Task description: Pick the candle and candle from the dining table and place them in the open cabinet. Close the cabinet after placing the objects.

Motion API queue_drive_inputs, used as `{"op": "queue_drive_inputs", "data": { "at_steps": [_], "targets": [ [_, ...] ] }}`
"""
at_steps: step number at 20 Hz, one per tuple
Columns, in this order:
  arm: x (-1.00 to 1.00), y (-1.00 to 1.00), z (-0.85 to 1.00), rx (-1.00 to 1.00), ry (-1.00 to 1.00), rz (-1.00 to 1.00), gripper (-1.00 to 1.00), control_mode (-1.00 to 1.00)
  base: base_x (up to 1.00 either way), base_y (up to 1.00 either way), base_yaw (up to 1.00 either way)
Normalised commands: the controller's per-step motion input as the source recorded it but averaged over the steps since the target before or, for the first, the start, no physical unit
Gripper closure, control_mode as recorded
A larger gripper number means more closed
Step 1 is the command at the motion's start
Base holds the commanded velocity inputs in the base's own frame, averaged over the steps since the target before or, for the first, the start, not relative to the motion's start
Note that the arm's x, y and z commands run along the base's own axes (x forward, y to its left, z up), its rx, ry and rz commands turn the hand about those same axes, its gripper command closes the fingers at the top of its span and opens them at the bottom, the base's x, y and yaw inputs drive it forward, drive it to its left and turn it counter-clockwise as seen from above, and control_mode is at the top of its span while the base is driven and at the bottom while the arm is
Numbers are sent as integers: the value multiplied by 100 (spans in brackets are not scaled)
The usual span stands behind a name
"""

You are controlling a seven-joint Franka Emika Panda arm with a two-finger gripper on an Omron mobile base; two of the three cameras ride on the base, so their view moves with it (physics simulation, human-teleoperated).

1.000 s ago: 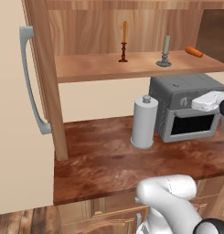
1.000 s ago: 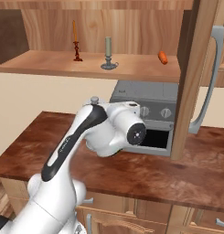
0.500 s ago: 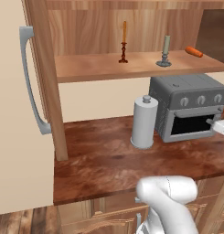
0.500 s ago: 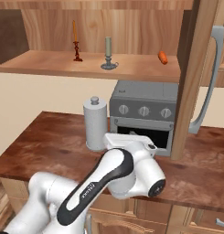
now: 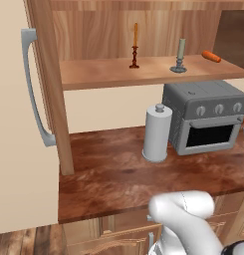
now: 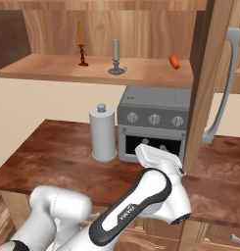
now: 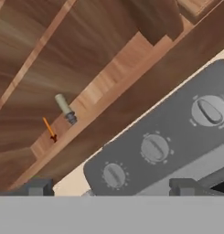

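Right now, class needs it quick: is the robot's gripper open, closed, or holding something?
Gripper: open and empty, its dark fingertips set wide apart before the grey toaster oven.

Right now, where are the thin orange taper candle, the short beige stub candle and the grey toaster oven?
thin orange taper candle [image 5: 135, 36], left base view, mid-stem.
short beige stub candle [image 5: 181, 49], left base view, wax body.
grey toaster oven [image 6: 156, 118], right base view, knob panel.

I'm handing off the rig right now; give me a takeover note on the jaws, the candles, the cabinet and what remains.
Gripper: jaws open, empty, low in front of the toaster oven.
Orange taper candle and beige stub candle: both upright on the cabinet shelf, apart from each other.
Done: both candles placed.
Left: both cabinet doors stand open; swing them shut, probably by the grey bar handle nearest the arm.
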Motion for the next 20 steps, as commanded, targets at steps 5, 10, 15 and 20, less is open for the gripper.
{"op": "queue_drive_inputs", "data": {
  "at_steps": [5, 10, 15, 20],
  "targets": [
    [0, -88, 2, 15, -16, 0, -100, -100, 0, 0, 0],
    [0, -53, 0, 11, 0, 0, -100, -100, 0, 0, 0],
    [0, -58, 0, 3, 0, 0, -100, -100, 0, 0, 0],
    [0, -50, 0, 7, 0, 1, -100, -100, 0, 0, 0]
  ]
}}
